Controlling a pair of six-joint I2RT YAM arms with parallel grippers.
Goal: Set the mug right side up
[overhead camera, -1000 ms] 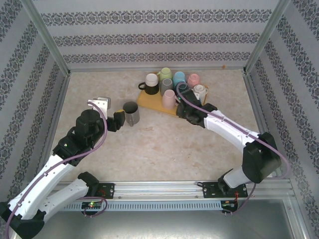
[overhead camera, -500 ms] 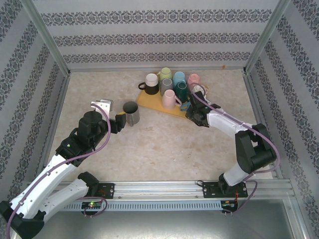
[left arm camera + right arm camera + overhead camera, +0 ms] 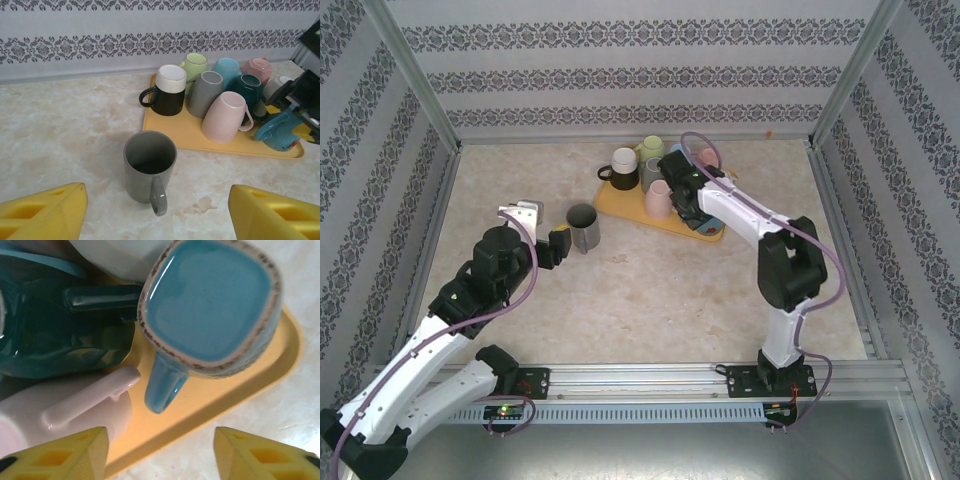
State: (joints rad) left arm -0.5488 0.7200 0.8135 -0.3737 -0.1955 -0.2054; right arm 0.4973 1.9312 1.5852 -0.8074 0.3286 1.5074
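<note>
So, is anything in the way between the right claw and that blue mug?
Nothing visible: the open right gripper faces the blue mug directly, though a pink mug and dark green mug crowd close beside it.

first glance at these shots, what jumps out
A yellow tray at the far middle of the table is crowded with coloured mugs, most of which look bottom up. In front of it a grey mug stands alone and upright, just ahead of the open left gripper. The right gripper hangs open over a blue mug at the tray's right end.
</note>
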